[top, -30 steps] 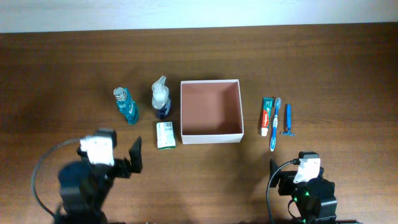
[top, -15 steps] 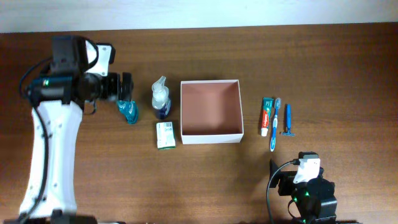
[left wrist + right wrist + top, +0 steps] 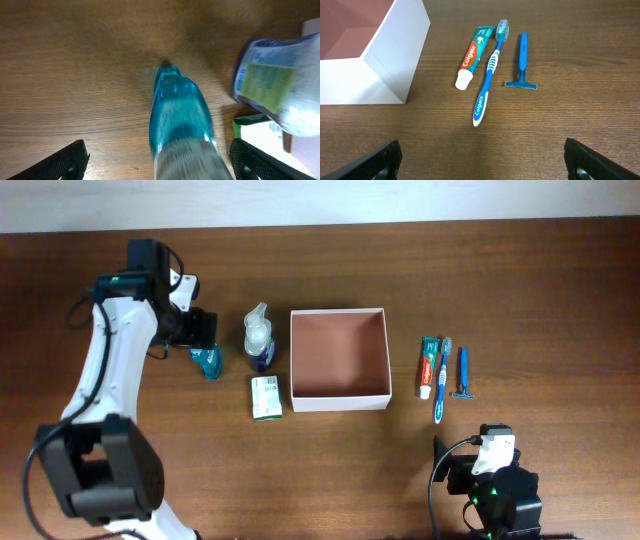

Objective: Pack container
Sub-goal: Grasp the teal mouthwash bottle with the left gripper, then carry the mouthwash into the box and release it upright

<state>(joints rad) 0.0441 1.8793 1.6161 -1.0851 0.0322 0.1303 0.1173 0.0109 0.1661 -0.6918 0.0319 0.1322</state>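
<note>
The container (image 3: 338,399), a square white box with a pinkish-brown inside, stands mid-table; its white wall also shows in the right wrist view (image 3: 395,55). My left gripper (image 3: 203,332) is open over the top of a teal bottle (image 3: 209,362). In the left wrist view the teal bottle (image 3: 180,110) stands between the spread fingers (image 3: 160,162), apart from both. My right gripper (image 3: 470,462) is open and empty near the front edge (image 3: 487,162), with nothing between its fingers.
A clear spray bottle (image 3: 258,338) (image 3: 280,85) and a green-white box (image 3: 266,396) (image 3: 255,130) stand between the teal bottle and the container. A toothpaste tube (image 3: 429,366) (image 3: 474,54), toothbrush (image 3: 441,378) (image 3: 490,75) and blue razor (image 3: 463,372) (image 3: 522,62) lie to the container's right.
My left arm swung from the front left up to the back left and then closed in over the teal bottle. The right arm and the objects have not moved.
</note>
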